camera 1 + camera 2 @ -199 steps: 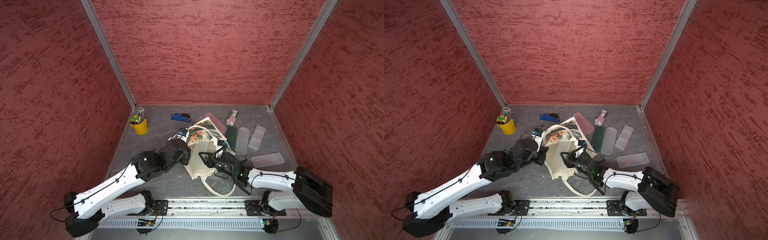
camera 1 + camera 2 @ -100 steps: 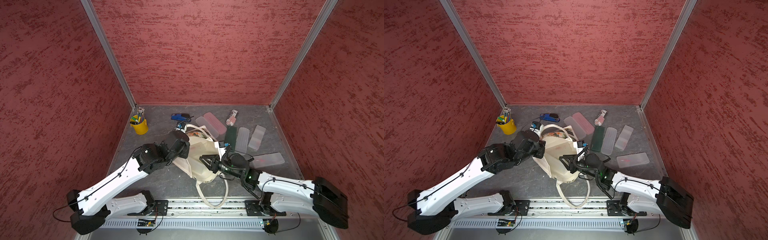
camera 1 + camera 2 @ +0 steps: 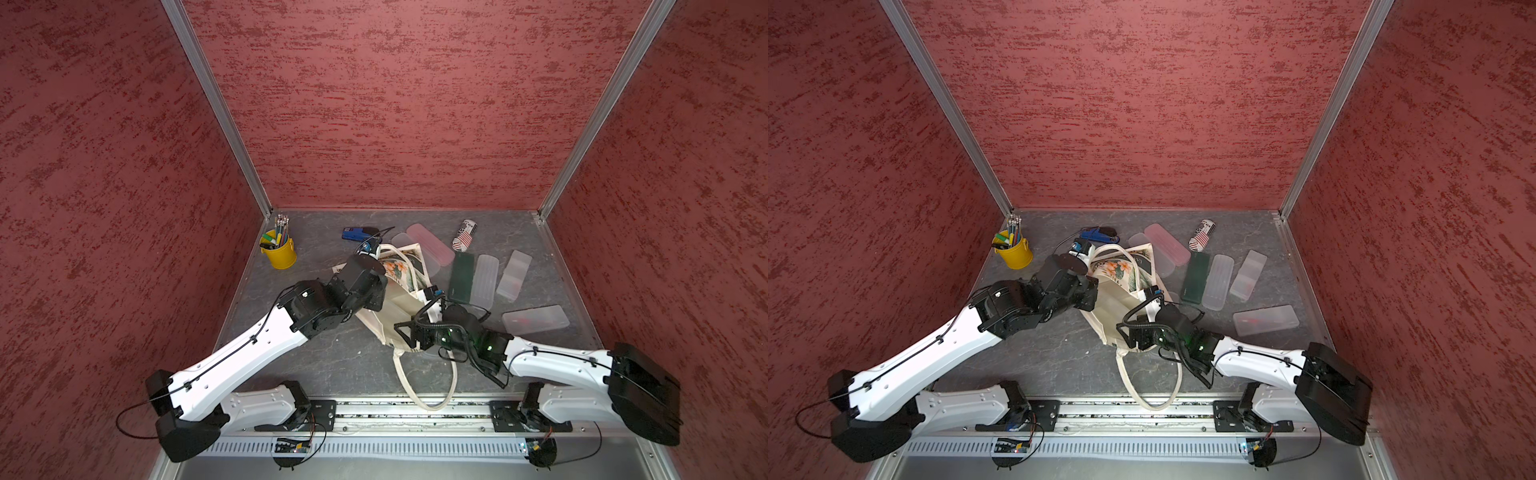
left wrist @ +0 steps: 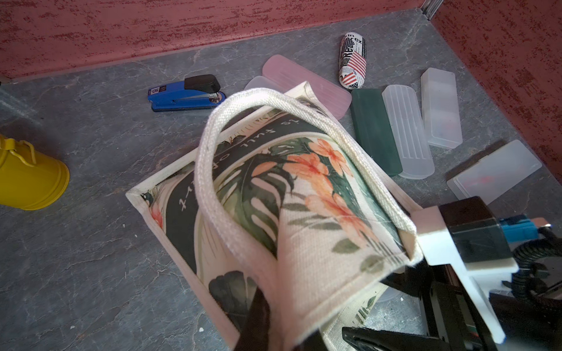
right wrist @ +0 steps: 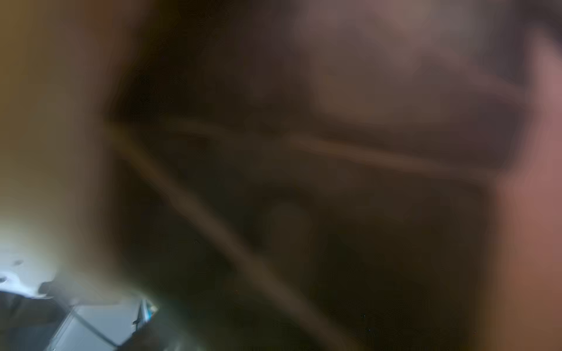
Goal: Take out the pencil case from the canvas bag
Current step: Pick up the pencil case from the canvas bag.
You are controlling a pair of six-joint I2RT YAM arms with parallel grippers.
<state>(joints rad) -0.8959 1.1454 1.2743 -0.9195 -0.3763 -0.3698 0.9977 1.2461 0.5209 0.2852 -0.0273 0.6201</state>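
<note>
Bimanual cell, read left to right. At far left a yellow metal bucket [image 3: 280, 253] of pencils stands upright. A blue-and-black stapler [image 3: 355, 233] lies further in, near the back wall. The left gripper [image 4: 304, 328] is pinched tight on a fold of the cream canvas bag [image 3: 386, 328], a boxy tote with leaf-and-flower print that lies slumped on its side at mid-table. One looped cream handle [image 4: 209, 170] arches over the printed face, and the other handle [image 3: 432, 408] trails toward the near rail. The bag's long axis runs roughly from the back wall toward that rail. The right gripper [image 3: 405, 334] sits over the bag's near end, pointing toward the robot's left. Its jaws stand wide, though the right wrist view is dark blur. The pencil case to be removed shows in no view. It is judged to lie inside the bag, beyond the right gripper toward the far end, probably lengthwise. The right arm is therefore the nearer one for the reach, with the left serving as anchor. A pink translucent case [image 3: 430, 245] lies by the bag's far corner. Further right lie a dark green case [image 3: 461, 277], a ribbed frosted case [image 3: 484, 281], a shorter frosted case [image 3: 514, 275], a flat clear box [image 3: 535, 319] and a flag-printed cylindrical case [image 3: 465, 235].
</note>
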